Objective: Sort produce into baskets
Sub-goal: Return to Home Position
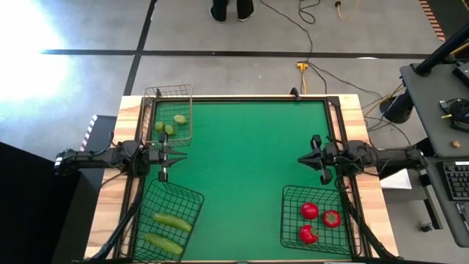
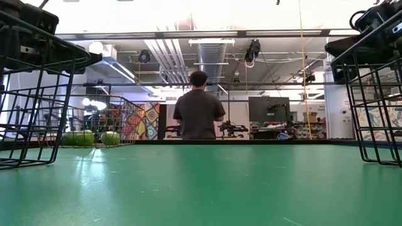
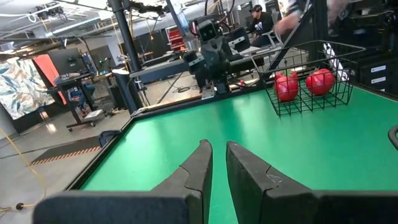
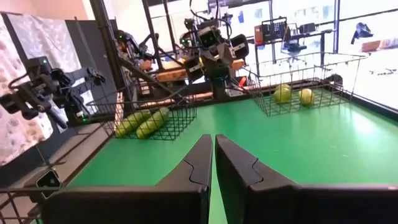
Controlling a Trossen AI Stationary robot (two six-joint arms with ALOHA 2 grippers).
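Over at the left edge of the counter [image 1: 242, 176], the left gripper [image 1: 183, 154] hovers just below the narrow basket [image 1: 168, 88] as seen from above. Its fingers are drawn almost together with only a sliver between them, and there is nothing in their grip. That narrow basket is our marker: it holds the pale yellow-green fruits [image 1: 179, 119], three that I can make out. Farther below it, past the left gripper, sits the cucumber basket [image 1: 192, 192] with two long green cucumbers [image 1: 172, 221] lying inside. Move right from the narrow basket and I see no loose piece anywhere on the green surface. Far across from it, level with the left gripper, the right gripper [image 1: 300, 158] hangs at the opposite edge, fingers pressed shut on nothing. Diagonally opposite the narrow basket, the third basket [image 1: 283, 213] carries the red pieces [image 1: 310, 211], three of them. My read is that the sorting itself looks done and the step in hand is parking both arms. What's left calls only for settling them at rest, grippers empty and clear of the basket rims.
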